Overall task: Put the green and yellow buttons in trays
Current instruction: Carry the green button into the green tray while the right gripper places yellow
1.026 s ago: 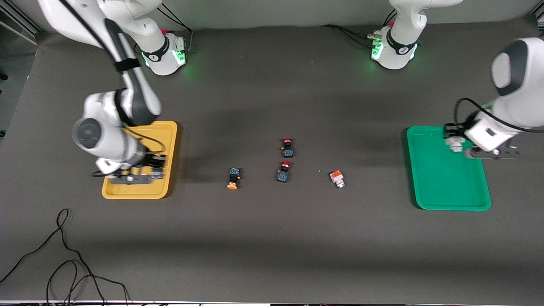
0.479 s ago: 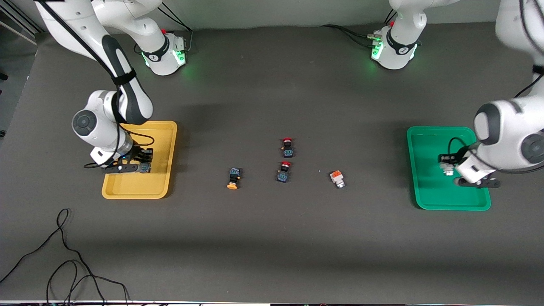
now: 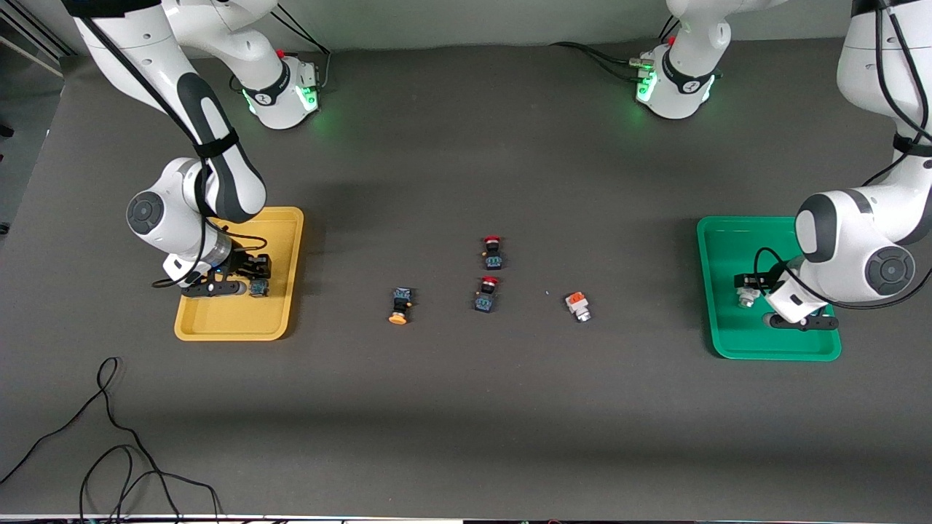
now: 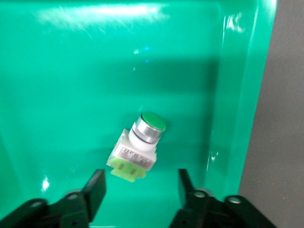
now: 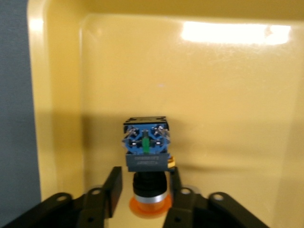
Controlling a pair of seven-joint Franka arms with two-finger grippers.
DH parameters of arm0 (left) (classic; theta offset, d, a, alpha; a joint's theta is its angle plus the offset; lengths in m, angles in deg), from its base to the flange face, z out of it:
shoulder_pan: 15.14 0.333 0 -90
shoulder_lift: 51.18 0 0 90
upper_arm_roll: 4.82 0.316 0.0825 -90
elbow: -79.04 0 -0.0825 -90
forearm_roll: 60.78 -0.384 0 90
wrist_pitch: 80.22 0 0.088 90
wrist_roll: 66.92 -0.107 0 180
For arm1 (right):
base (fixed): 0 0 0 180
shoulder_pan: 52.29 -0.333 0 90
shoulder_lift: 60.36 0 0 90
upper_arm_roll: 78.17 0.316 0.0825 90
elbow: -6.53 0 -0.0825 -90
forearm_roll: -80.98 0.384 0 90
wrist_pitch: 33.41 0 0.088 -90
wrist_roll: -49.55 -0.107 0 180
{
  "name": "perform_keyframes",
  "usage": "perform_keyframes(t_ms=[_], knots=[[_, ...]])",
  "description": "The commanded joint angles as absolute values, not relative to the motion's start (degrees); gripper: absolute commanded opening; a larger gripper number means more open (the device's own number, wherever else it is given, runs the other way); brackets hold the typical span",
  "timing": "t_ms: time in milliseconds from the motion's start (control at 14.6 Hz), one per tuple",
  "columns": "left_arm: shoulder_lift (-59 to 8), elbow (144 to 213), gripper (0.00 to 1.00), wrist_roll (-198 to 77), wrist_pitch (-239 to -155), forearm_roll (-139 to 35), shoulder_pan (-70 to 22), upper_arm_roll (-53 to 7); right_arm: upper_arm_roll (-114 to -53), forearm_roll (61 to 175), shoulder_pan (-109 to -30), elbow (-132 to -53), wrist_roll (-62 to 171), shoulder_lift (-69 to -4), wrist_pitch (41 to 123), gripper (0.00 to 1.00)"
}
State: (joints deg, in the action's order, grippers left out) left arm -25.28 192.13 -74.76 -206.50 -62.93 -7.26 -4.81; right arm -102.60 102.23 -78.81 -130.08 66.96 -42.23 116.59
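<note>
My left gripper (image 3: pixel 759 297) is low in the green tray (image 3: pixel 735 343) and open. Just past its fingertips a green-capped, silver-white button with a pale-green back (image 3: pixel 744 297) lies on the tray floor. In the left wrist view the button (image 4: pixel 137 147) lies free ahead of the gripper (image 4: pixel 140 183). My right gripper (image 3: pixel 251 280) is low in the yellow tray (image 3: pixel 233 327). An orange-capped dark blue button (image 5: pixel 146 147) sits between its fingers (image 5: pixel 115 187) with a gap showing. A second orange-capped button (image 3: pixel 398 306) and an orange-backed silver one (image 3: pixel 578 306) lie mid-table.
Two red-capped dark switches (image 3: pixel 492 252) (image 3: pixel 486 294) lie between the two loose buttons. A black cable (image 3: pixel 109 437) loops on the table near the front camera at the right arm's end.
Both arms came down into their trays. The left gripper let the green-backed button go onto the green tray. The right gripper lowered the orange-capped button to the yellow tray's floor.
</note>
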Motion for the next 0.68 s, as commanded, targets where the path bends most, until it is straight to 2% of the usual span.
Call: perform_keyframes(t_ms=[0, 205, 274, 410, 615], knots=[[-30.0, 188.2, 1.00, -73.2, -199.3, -63.2, -6.8, -5.3, -103.0, 103.9, -79.4, -129.3, 67.8, -46.5, 112.2, 1.00], [-32.2, 175.7, 1.00, -72.4, -181.4, -63.1, -7.6, -5.9, -103.6, 103.4, -79.6, -125.4, 61.6, -49.6, 103.9, 1.00], [-32.1, 172.8, 1.00, -71.6, -178.7, -63.2, -8.5, -6.0, -103.4, 103.3, -80.8, -123.5, 59.3, -49.5, 102.0, 1.00], [-32.2, 172.2, 1.00, -68.9, -178.9, -62.5, -12.0, -6.0, -103.4, 103.3, -85.1, -120.2, 51.8, -48.5, 101.2, 1.00], [-32.1, 172.5, 0.99, -52.5, -179.6, -61.4, -20.3, -6.3, -103.3, 103.3, -92.1, -112.2, 39.0, -43.1, 100.6, 1.00]])
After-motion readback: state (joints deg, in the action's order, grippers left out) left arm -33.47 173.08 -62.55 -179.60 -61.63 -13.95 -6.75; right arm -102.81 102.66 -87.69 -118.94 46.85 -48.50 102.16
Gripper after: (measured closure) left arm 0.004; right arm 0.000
